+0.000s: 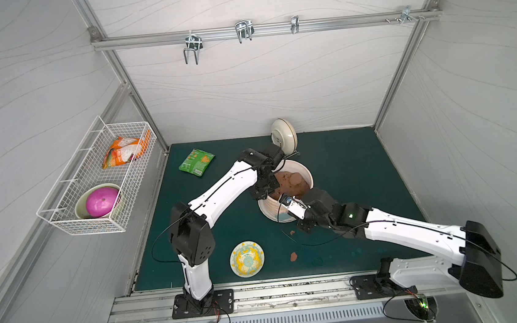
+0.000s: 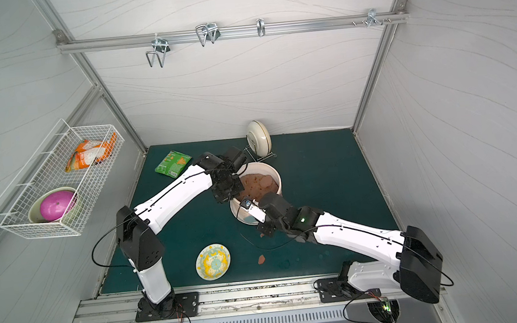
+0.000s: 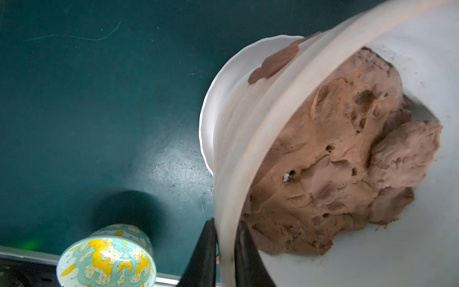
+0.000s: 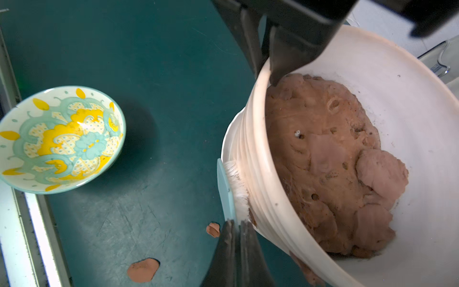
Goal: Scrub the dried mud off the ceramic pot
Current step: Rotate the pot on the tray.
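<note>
The ceramic pot (image 1: 306,171) (image 2: 274,173) is cream-white and ribbed, and stands mid-mat holding a big lumpy brown mass (image 4: 323,159). My left gripper (image 3: 224,223) is shut on the pot's rim (image 3: 273,119), one finger outside and one inside. My right gripper (image 4: 236,222) is shut on a teal brush (image 4: 224,184), whose white bristles (image 4: 238,193) press against the ribbed outer wall (image 4: 258,149). Dried mud (image 3: 273,64) sticks to the outer wall as flat reddish-brown patches. Two loose flakes (image 4: 143,269) (image 4: 213,229) lie on the mat near the brush.
A yellow-patterned bowl (image 1: 247,259) (image 4: 59,139) sits near the front edge. A green packet (image 1: 196,162) lies at the back left, and a cream gold-rimmed dish (image 1: 284,133) stands on a rack behind the pot. A wire basket (image 1: 64,224) hangs on the left wall.
</note>
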Controlling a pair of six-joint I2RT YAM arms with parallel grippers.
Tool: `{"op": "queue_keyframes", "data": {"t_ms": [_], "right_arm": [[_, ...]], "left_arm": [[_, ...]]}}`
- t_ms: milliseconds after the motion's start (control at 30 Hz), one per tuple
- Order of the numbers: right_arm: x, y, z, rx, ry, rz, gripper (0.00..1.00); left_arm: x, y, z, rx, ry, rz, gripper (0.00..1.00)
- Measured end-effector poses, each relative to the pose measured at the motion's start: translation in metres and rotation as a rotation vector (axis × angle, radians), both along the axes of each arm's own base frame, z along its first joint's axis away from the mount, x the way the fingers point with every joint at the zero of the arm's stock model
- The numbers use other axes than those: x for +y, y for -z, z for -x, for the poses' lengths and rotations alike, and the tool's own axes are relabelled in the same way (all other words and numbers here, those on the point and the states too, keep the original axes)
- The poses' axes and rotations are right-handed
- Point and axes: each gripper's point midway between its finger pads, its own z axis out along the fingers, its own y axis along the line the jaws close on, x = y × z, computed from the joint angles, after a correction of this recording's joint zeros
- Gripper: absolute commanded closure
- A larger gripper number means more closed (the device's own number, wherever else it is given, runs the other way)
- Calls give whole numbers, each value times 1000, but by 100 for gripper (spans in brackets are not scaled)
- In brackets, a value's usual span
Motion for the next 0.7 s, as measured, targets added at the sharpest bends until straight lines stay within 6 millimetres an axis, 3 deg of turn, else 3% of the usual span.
{"op": "queue_keyframes", "data": {"t_ms": [400, 700], "right_arm": [[-22, 14, 16, 61, 25, 1, 100], [-18, -11, 48, 142, -108, -126, 100]], "left_arm": [[1, 0, -1, -3, 27, -8, 92], [2, 0, -4, -18, 91, -31, 92]]}}
